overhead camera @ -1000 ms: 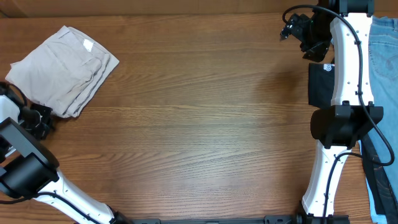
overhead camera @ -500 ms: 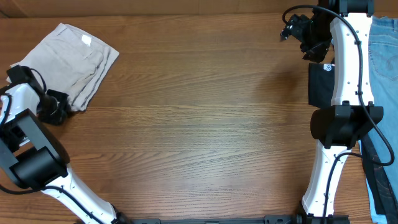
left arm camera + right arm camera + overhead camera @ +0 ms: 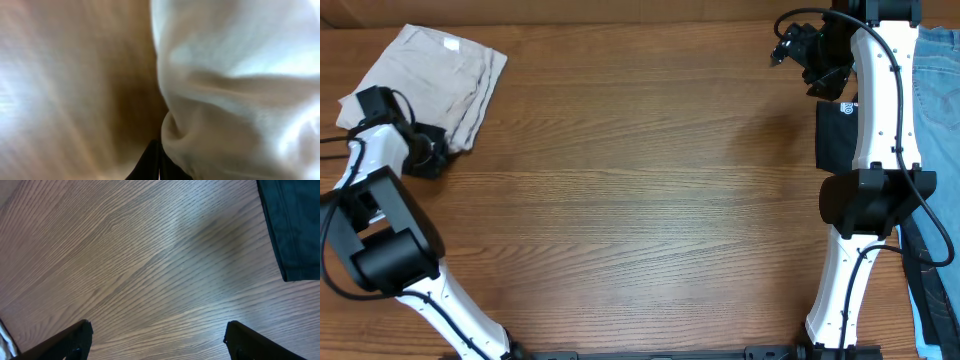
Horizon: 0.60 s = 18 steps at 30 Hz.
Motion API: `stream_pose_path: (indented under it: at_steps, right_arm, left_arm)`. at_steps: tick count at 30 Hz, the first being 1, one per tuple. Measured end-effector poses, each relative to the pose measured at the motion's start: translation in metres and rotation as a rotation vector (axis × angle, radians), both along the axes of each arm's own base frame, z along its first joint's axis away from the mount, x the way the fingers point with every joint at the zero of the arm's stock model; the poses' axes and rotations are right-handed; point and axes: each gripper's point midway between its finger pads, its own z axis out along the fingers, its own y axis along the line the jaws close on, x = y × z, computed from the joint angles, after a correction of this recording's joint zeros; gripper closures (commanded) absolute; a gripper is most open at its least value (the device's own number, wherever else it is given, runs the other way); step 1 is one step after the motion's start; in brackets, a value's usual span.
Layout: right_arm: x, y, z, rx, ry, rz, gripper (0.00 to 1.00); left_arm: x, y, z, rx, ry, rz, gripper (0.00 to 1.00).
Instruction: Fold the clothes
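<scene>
Now, at the far-left corner of the table (image 3: 640,200), the clothes (image 3: 435,70) are lying as a folded beige bundle, with the white label showing near the far edge. My left gripper (image 3: 428,157) is sitting at the bundle's near edge. The left wrist view is badly blurred, but my fingertips (image 3: 150,166) are looking pressed close together with a bunched lip of cloth right at them. I am judging that I am pinching that edge.

My right gripper (image 3: 157,342) is hanging over bare wood near the far-right corner, fingers spread wide and gripping nothing, with the black shirt (image 3: 290,225) just beside it.

Step in hand, by my reckoning: shifting or tidying the folded bundle. To do it well, I am planning to move slow and low, drawing the cloth along the wood so the layers are not sliding apart. I am planning to let go only once the edges are lying square.
</scene>
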Motion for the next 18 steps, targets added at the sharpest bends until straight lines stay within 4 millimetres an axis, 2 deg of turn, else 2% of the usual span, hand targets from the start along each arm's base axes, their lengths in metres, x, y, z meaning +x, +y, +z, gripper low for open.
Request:
stream_pose_path:
  at_steps: [6,18]
  right_arm:
    - [0.000,0.001,0.000,0.000,0.000,0.002,0.11]
    - [-0.001,0.014,0.000,0.000,0.000,0.029,0.11]
  left_arm:
    - [0.027,-0.014,-0.002,-0.002,-0.078,-0.023,0.96]
    - [0.042,-0.018,-0.001,-0.041,-0.145,-0.020,0.96]
